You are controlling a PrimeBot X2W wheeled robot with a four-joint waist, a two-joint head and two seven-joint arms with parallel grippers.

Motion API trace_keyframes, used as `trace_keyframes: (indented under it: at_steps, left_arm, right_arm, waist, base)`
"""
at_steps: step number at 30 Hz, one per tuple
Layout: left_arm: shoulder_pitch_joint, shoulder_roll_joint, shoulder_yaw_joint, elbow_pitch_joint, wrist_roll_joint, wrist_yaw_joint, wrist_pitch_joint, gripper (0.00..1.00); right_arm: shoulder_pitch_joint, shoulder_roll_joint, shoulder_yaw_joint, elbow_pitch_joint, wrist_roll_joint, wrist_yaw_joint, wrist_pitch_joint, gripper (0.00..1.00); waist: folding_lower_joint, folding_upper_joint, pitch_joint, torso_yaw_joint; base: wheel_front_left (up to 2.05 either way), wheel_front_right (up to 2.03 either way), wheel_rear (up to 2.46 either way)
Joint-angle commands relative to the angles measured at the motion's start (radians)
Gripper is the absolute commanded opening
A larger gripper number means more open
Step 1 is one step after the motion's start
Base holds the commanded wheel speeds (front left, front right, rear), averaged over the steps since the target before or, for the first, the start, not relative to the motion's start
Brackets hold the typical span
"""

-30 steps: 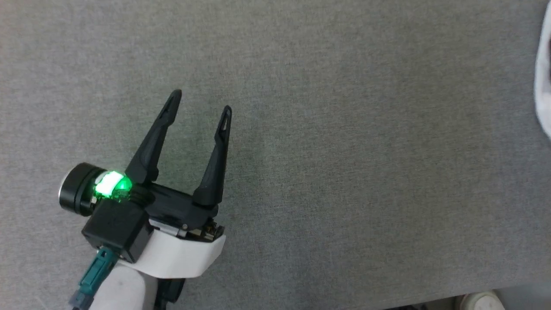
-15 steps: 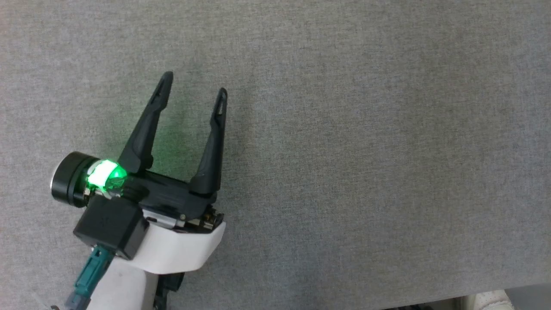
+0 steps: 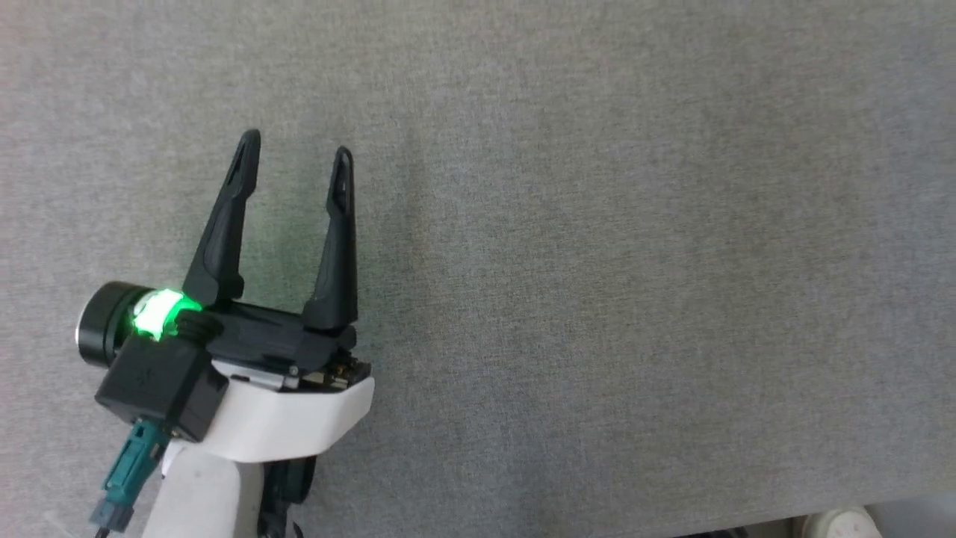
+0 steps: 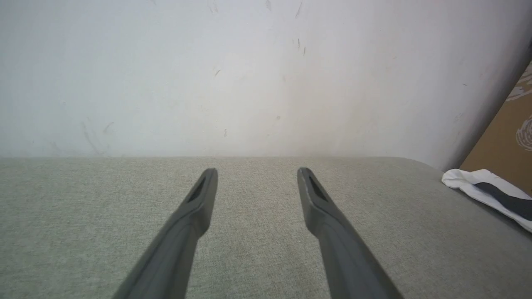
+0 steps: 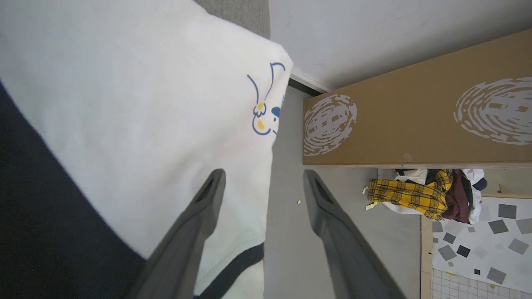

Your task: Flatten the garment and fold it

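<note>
— Garment [image 5: 124, 104] first: we count one, white with a black sleeve, at the bench [image 3: 597, 224] edge, well apart from our left gripper [image 3: 296, 143].
— And our right gripper [image 5: 264, 176]?
— Its two fingers [image 5: 203, 207] stand spread wide, gripping nothing. One crosses the white cloth; we cannot tell whether it touches.
— The left?
— Two fingers, equally wide apart, empty, above bare bench.

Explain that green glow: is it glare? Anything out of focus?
Head view: the green lamp burns out to white; the grey surface is evenly lit. Both wrist views: the jaws blur toward the bottom edge; right wrist view: the garment is sharp.
</note>
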Motion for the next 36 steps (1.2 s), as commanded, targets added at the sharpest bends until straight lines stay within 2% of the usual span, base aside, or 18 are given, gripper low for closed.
trace_keyframes:
  at_steps: [1, 7, 12, 17, 22, 29, 32, 36]
  left_arm:
    - [0.008, -0.004, 0.004, 0.001, -0.003, 0.006, -0.005, 1.00]
    - [0.051, -0.014, 0.025, 0.043, -0.023, 0.025, -0.035, 1.00]
    - [0.108, -0.022, 0.043, 0.072, -0.054, 0.030, -0.054, 1.00]
    - [0.154, -0.014, 0.053, 0.102, -0.071, 0.023, -0.060, 1.00]
    - [0.160, -0.010, 0.049, 0.148, -0.081, 0.017, -0.056, 1.00]
    - [0.175, -0.007, 0.029, 0.223, -0.067, 0.021, -0.049, 1.00]
    - [0.192, -0.020, 0.019, 0.256, -0.076, 0.025, -0.045, 1.00]
    - [0.214, -0.029, 0.018, 0.302, -0.087, 0.030, -0.052, 1.00]
  right_arm:
    - [-0.013, 0.005, 0.004, 0.002, 0.005, -0.002, -0.007, 1.00]
    - [0.022, 0.058, 0.014, -0.035, 0.054, -0.002, -0.104, 1.00]
    - [0.107, 0.132, -0.045, -0.107, 0.095, -0.002, -0.169, 1.00]
    - [0.231, 0.224, -0.144, -0.228, 0.076, -0.002, -0.222, 1.00]
    - [0.381, 0.366, -0.281, -0.389, 0.007, -0.002, -0.283, 1.00]
    - [0.609, 0.590, -0.414, -0.638, -0.084, -0.002, -0.303, 1.00]
    - [0.701, 0.677, -0.449, -0.729, -0.140, -0.002, -0.308, 1.00]
    - [0.800, 0.756, -0.459, -0.810, -0.215, -0.002, -0.324, 1.00]
  waist:
    - [0.0000, 0.0000, -0.031, 0.000]
    - [0.0000, 0.0000, -0.148, 0.003]
    - [0.0000, 0.0000, -0.274, 0.016]
    - [0.0000, 0.0000, -0.381, 0.037]
    - [0.0000, 0.0000, -0.462, 0.062]
    - [0.0000, 0.0000, -0.548, 0.096]
    - [0.0000, 0.0000, -0.569, 0.109]
    - [0.0000, 0.0000, -0.586, 0.122]
  base:
    - [0.00, 0.00, 0.00]
    - [0.00, 0.00, 0.00]
    - [0.00, 0.00, 0.00]
    - [0.00, 0.00, 0.00]
    - [0.00, 0.00, 0.00]
    - [0.00, 0.00, 0.00]
    - [0.00, 0.00, 0.00]
    - [0.00, 0.00, 0.00]
